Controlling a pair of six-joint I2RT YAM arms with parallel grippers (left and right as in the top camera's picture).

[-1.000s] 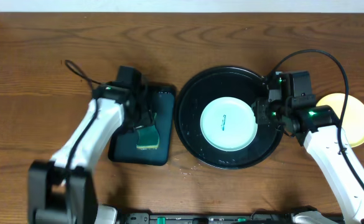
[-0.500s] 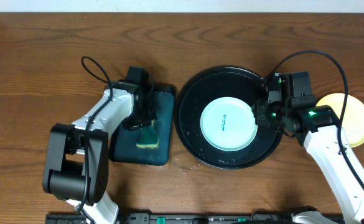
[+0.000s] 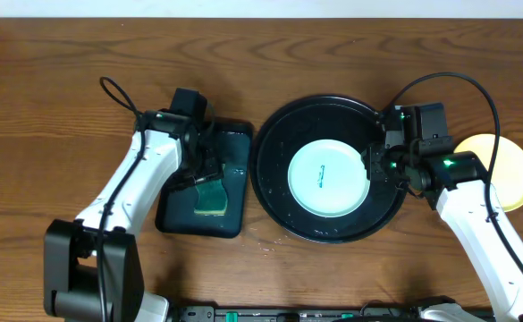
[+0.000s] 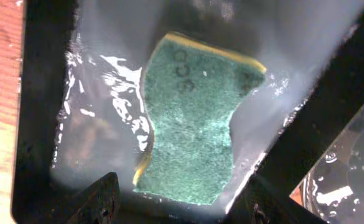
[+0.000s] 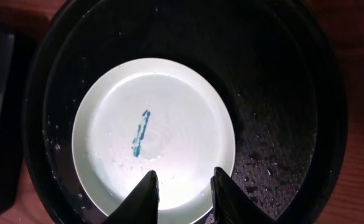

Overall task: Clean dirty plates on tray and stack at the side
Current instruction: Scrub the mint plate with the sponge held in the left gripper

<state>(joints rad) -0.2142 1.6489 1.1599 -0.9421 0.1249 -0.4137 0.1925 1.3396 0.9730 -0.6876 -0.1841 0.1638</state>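
Over the right side of the tray (image 3: 270, 143), the right pincer (image 5: 185, 186) is held slightly parted above a smeared plate (image 5: 182, 112); the left pincer (image 4: 178, 205) is spread (released) over a sponge (image 4: 194, 137).

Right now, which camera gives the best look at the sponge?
The left wrist view: the sponge sits large and centred, green side up, lying in the wet rectangular tray. The overhead view shows it small, partly behind the left arm. The right wrist view looks at the plate instead.
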